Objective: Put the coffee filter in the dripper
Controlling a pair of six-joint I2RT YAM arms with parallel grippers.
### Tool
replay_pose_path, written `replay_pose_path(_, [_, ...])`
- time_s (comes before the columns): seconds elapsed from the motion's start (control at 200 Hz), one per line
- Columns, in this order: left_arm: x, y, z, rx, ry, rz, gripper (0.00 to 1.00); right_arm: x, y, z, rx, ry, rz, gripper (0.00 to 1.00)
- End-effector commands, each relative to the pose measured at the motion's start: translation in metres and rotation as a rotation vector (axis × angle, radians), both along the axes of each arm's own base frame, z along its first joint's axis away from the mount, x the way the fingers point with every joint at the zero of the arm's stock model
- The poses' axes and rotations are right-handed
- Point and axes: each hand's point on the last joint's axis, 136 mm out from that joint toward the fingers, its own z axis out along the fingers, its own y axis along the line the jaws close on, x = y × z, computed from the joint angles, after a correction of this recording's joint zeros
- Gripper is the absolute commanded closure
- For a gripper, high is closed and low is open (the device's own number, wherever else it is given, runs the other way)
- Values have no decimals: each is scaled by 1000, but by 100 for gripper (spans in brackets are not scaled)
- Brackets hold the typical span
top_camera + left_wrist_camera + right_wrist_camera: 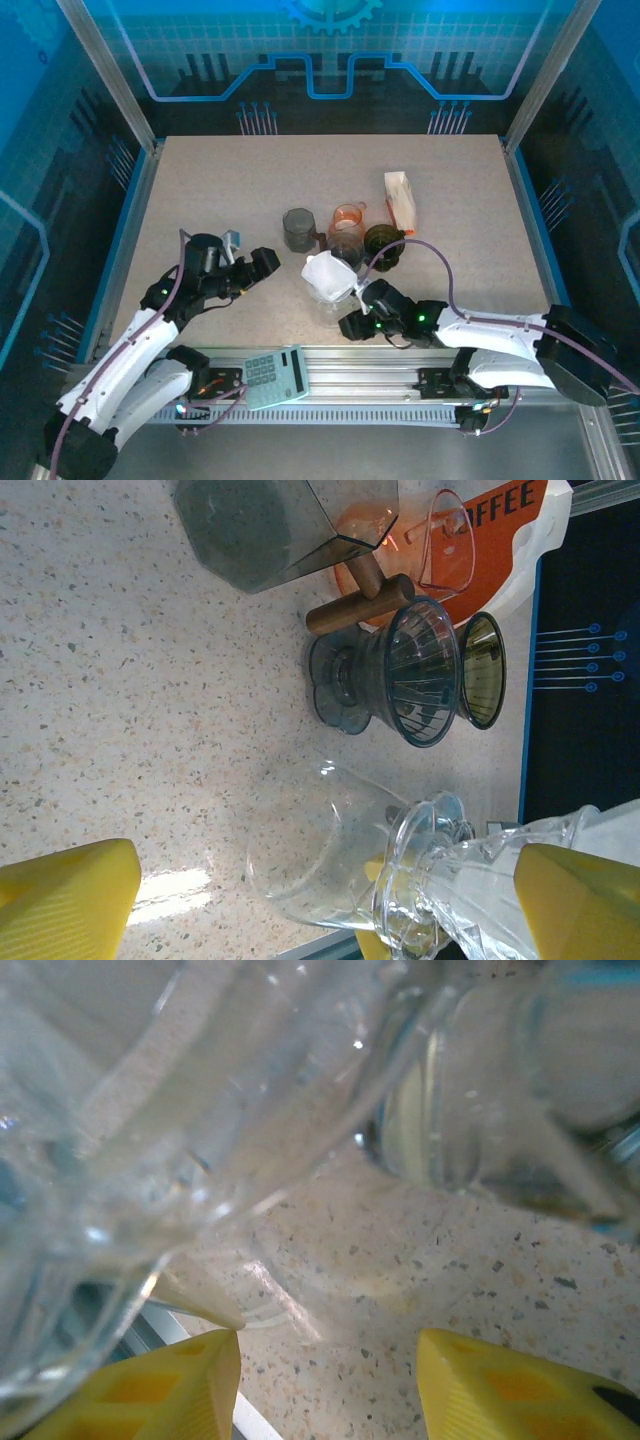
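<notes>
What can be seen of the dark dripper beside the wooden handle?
The dark dripper is a smoke-grey, see-through cone, glass or plastic by its look, with ribs down its inner wall. Its narrow end sits in a round, scalloped foot, and a grey mug's brown wooden handle sticks out beside it. It looks empty and stands upright on the speckled table. A green cup stands close beside it; whether they touch, I cannot tell.
</notes>
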Motion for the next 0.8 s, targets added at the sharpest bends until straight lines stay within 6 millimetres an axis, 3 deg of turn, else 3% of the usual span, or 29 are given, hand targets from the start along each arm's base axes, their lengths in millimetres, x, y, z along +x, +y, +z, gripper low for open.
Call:
replay_pose_path(0.0, [-5,4,1,-7,18,15,3,10,8,7,42,-34,-1,50])
replay_pose_path(0.23, [-8,11,3,11,2,36,2,20,24,10,61,-46,37,50])
replay_pose_path(0.62, [-12,26,24,57,-70,81,2,48,59,16,79,-60,95,51])
replay_pose_path(0.796, [-16,43,36,94,-115,154,2,61,77,17,81,-61,93,51])
